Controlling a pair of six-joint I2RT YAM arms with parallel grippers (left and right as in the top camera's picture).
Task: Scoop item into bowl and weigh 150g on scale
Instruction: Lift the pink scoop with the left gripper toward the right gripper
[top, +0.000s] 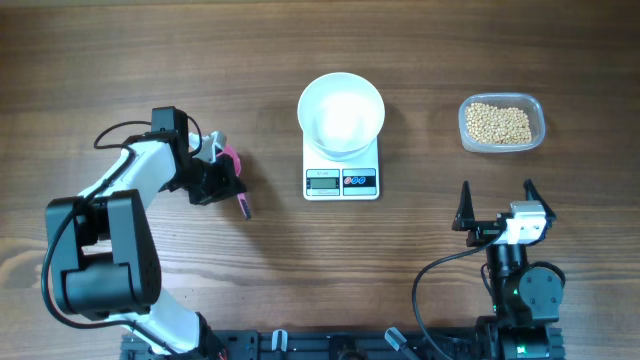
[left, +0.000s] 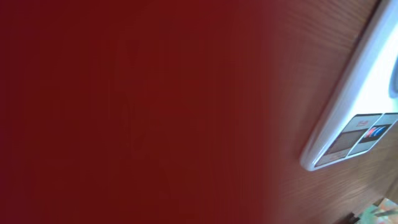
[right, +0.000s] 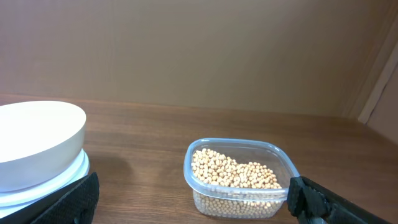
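The right claw is hovering near the robot, spread wide and holding nothing. The left claw is squeezing shut on a pink scoop. Further out, the bowl is sitting on the scale, and the beans are lying in the tub, far right. Reaching across, the scoop could knock the bowl off. The left wrist camera is showing mostly red blur; only the top camera is showing the scoop

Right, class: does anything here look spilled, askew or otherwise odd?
Nothing is spilled: the beans sit in their tub, the bowl squarely on the scale. Odd: a red blur fills most of the left wrist view, something close against the lens.
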